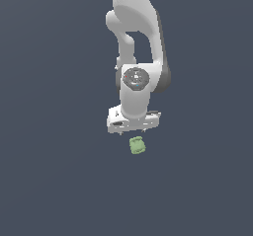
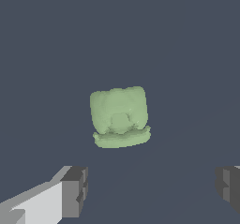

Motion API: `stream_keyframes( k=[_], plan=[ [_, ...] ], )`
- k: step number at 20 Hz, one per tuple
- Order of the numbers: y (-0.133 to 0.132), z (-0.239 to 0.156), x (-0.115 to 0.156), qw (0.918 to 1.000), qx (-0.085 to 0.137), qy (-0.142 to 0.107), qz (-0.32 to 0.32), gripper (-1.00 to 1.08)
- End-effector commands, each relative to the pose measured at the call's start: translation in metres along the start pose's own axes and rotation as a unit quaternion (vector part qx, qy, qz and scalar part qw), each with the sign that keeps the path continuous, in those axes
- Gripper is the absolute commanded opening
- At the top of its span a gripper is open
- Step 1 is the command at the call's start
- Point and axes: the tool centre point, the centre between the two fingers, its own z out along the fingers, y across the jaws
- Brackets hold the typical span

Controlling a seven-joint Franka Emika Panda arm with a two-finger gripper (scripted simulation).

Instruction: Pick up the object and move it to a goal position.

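The object (image 1: 137, 145) is a small pale green lumpy piece lying on the flat dark grey surface, just below the white gripper (image 1: 132, 131) in the exterior view. In the wrist view the object (image 2: 120, 116) shows a rounded centre and a ridge along one side. It lies ahead of the gripper (image 2: 152, 190), outside the gap between the fingers. The grey fingertips (image 2: 75, 190) stand wide apart with nothing between them, so the gripper is open. It hovers close above the object without touching it.
The white arm (image 1: 134, 42) reaches down from the top of the exterior view. The plain dark grey surface (image 1: 49, 180) fills both views, and no other objects or markers show.
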Motion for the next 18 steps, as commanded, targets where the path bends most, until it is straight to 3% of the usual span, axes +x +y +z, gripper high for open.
stream_keyframes(
  k=[1,9,18],
  plan=[
    [-0.007,0.009,0.011,0.9997,-0.001,0.002,-0.023,1.00],
    [-0.019,0.026,0.030,0.9980,-0.003,0.007,-0.062,1.00],
    [-0.020,0.036,0.030,0.9980,-0.003,0.006,-0.063,1.00]
  ],
)
